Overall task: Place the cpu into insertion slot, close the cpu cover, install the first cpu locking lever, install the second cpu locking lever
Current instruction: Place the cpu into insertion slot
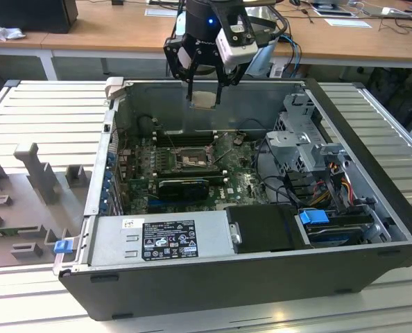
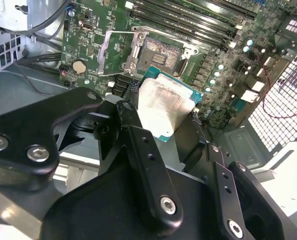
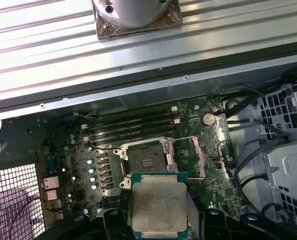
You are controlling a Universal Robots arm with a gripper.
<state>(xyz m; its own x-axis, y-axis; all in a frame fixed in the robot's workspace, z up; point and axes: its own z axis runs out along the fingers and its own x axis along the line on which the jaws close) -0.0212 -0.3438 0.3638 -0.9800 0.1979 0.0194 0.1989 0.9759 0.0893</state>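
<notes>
The claw is clamped on the chip, held in the air above the open socket on the green board; the metal cover stands flipped open beside it.

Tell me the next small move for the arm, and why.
Probably ease the claw down a little toward the insertion slot, keeping the chip level. The claw grips the cpu well above the motherboard, the slot lies empty, and the cpu cover stands swung open beside it.
</notes>
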